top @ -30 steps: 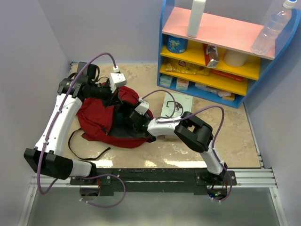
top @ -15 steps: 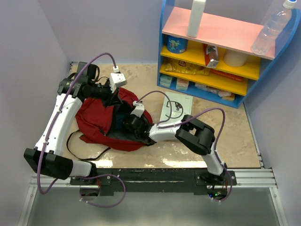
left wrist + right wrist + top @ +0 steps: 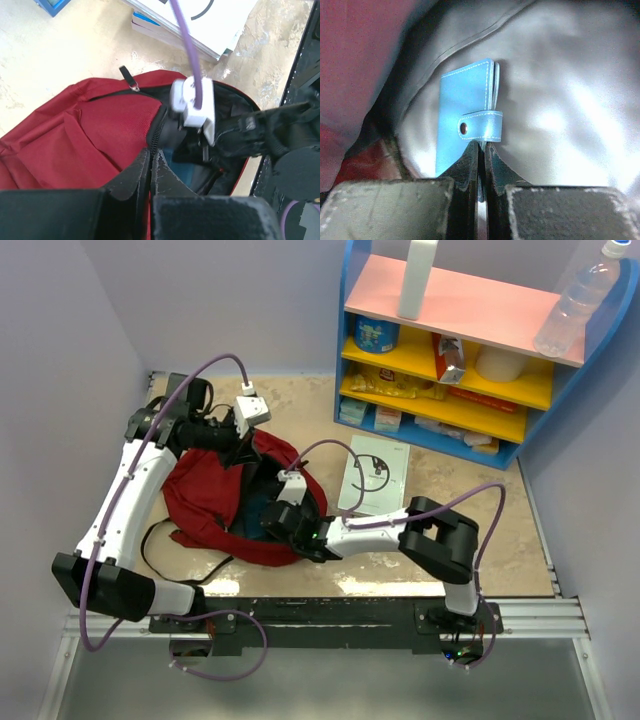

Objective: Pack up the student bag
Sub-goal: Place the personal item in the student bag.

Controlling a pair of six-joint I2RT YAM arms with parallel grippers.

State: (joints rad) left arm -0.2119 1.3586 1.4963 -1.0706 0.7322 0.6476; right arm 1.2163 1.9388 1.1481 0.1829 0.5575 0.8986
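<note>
The dark red student bag (image 3: 205, 500) lies open on the table's left half. My left gripper (image 3: 243, 448) is shut on the bag's zipper rim (image 3: 156, 131) at its far edge and holds the mouth open. My right gripper (image 3: 282, 525) reaches inside the bag and is shut on the edge of a blue snap-strap notebook (image 3: 467, 117), which stands against the grey lining (image 3: 560, 90). The red fabric (image 3: 95, 135) fills the lower left of the left wrist view, and the right wrist (image 3: 197, 107) shows inside the opening.
A white book (image 3: 375, 472) lies on the table just right of the bag. A blue shelf unit (image 3: 460, 350) with snacks, a bottle and boxes stands at the back right. Black straps (image 3: 190, 565) trail from the bag toward the front.
My right gripper has moved toward the front, inside the bag, with the blue notebook. The bag's near side has sagged and shifted. The left gripper holds its place.
</note>
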